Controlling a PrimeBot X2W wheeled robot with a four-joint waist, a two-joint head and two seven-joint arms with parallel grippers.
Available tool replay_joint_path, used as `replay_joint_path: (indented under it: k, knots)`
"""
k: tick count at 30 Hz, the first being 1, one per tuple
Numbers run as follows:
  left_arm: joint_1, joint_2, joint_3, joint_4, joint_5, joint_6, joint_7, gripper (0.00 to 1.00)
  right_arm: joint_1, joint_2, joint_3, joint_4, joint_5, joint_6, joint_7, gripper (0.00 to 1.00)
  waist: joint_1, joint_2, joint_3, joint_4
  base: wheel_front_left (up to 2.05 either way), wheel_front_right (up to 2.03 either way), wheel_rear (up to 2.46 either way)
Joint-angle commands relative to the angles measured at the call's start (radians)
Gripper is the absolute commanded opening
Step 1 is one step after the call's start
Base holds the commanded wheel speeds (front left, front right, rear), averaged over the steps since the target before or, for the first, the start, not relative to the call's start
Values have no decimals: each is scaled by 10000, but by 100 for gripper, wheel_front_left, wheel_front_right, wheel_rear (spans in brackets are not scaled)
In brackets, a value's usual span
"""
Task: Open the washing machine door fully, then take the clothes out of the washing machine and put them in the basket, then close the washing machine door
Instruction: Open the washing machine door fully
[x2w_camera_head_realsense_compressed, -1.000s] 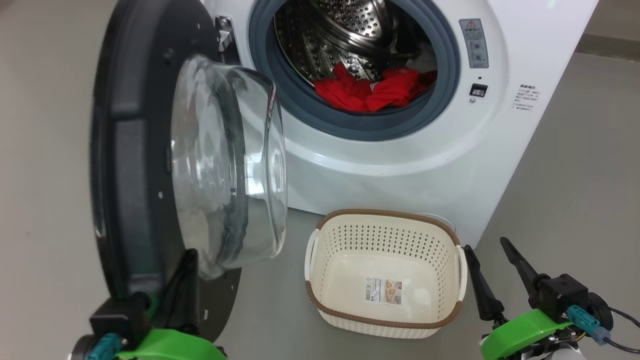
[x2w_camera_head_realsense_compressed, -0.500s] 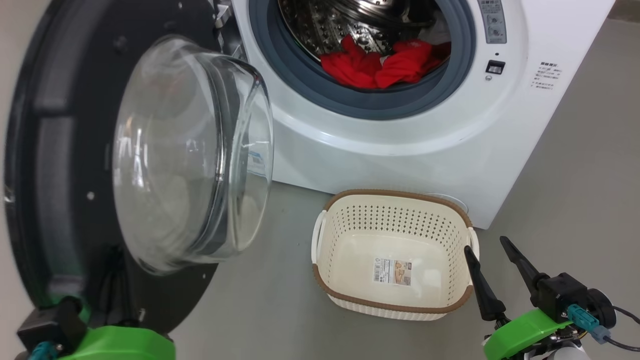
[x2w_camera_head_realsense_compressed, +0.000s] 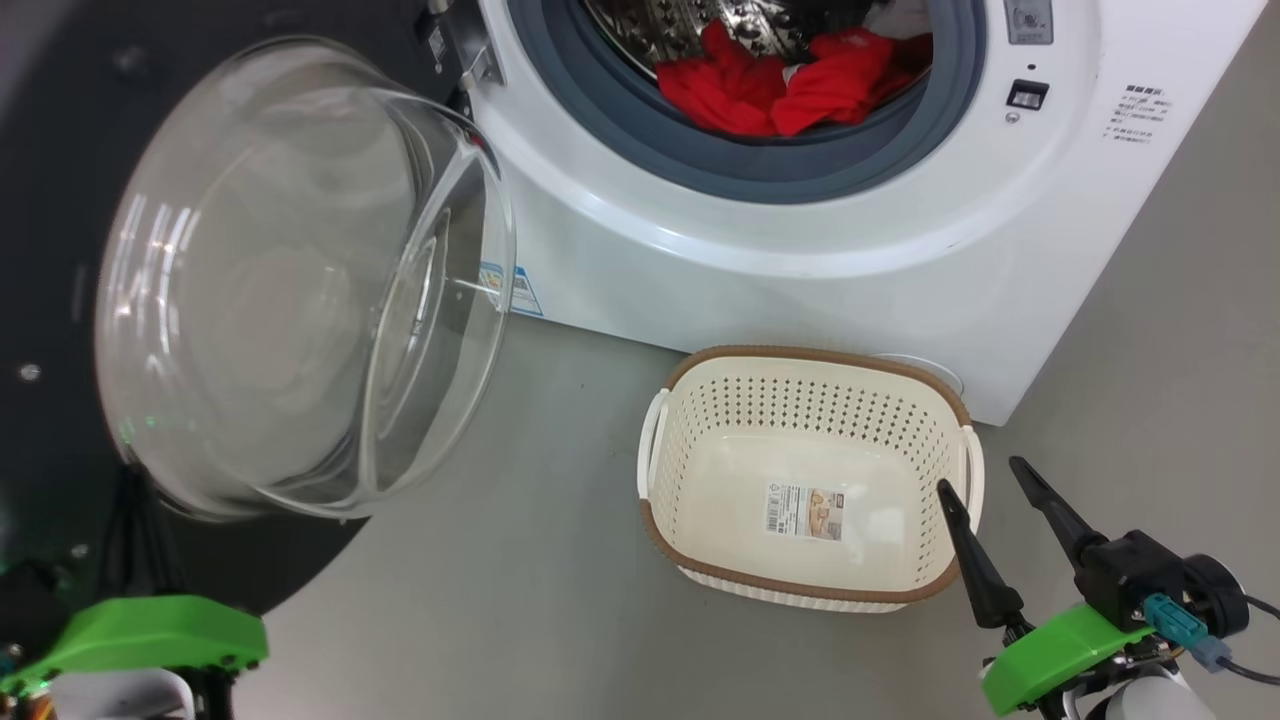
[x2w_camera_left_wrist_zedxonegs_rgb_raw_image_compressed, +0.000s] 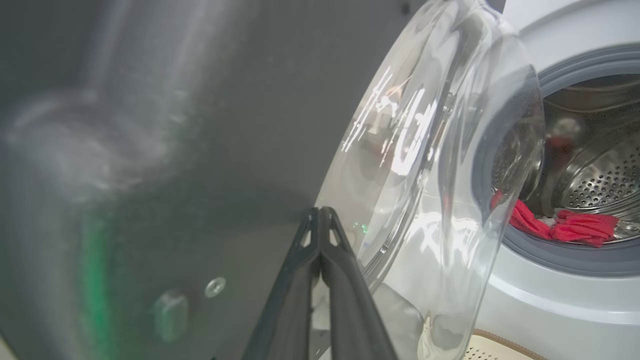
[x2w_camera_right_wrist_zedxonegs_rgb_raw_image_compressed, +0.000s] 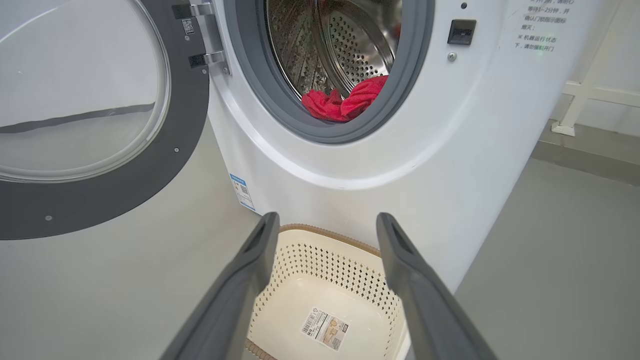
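- Grey floor (x2w_camera_head_realsense_compressed: 480, 600) carries everything.
- Left: the washing machine door (x2w_camera_head_realsense_compressed: 300, 280) stands swung wide, with its glass bowl bulging toward the machine. The left tool (x2w_camera_left_wrist_zedxonegs_rgb_raw_image_compressed: 320, 212) has its fingers pressed together and holds nothing. It sits close by the door's black inner face, though blur makes contact hard to judge.
- Centre, far: the washing machine (x2w_camera_head_realsense_compressed: 800, 260), with the clothes (x2w_camera_head_realsense_compressed: 780, 85) heaped at the drum's near lip.
- Near right: the basket (x2w_camera_head_realsense_compressed: 810, 355), just in front of the machine, with no clothes in it yet.
- Right: the right tool (x2w_camera_head_realsense_compressed: 980, 474), spread wide and empty, beside the basket.
- Risks: the thin closed tips could skid off the glossy face, letting the door drift back across the reach. A low right-arm sweep could knock the basket.
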Motion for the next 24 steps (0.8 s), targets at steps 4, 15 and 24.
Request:
replay_joint_path:
  k: [4,15,24]
  knots:
    - [-959,600,808,667,-204,-178,-374,0,-478,-277,500,-196,-50,33,-65,100,0,-1,265,59,0,0,0]
    - [-2440,1101,1548,2771,-460,-606,-759,0,-644,-731,861,-150,19,33,-65,100,0,-1,702,26,0,0,0]
    - [-3005,1330,2229,3801,-486,-722,-817,0,-763,-836,1010,-109,78,33,-65,100,0,-1,886,-143,0,0,0]
